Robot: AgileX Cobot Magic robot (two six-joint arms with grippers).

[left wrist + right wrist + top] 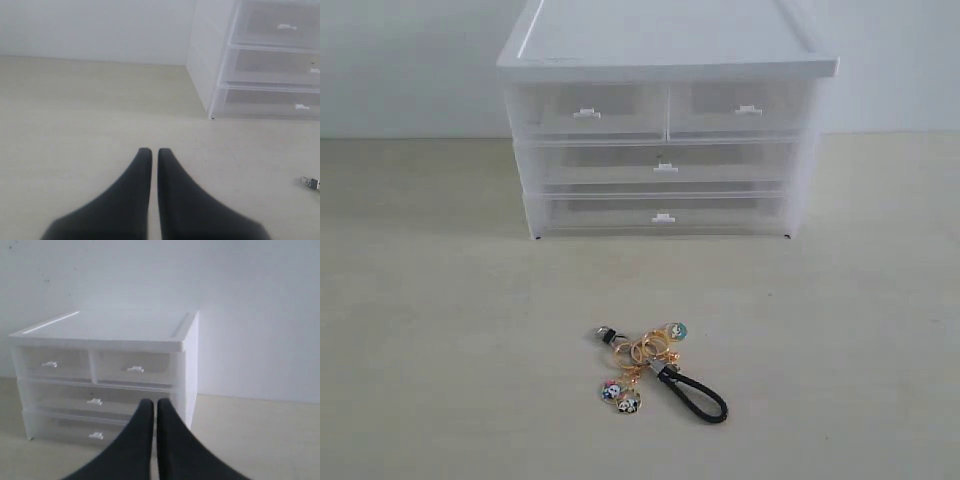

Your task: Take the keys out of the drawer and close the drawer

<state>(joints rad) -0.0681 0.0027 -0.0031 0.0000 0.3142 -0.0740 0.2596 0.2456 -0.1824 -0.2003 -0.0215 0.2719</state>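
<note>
Looks basically done to me. The keys (655,368), a bunch of gold rings with round panda charms and a black cord loop, lie out on the pale desk (440,330) in front of the white plastic chest (665,60). Its top-left translucent half-width drawer (588,108) sits flush like its neighbours. The left claw (155,152) and right claw (154,404) are both pinched together and empty.

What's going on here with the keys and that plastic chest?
Nothing is being handled right now. The keys lie on the table in front of the chest, and its upper left drawer looks pushed in like the rest. Both the left claw and right claw are shut and empty.
</note>
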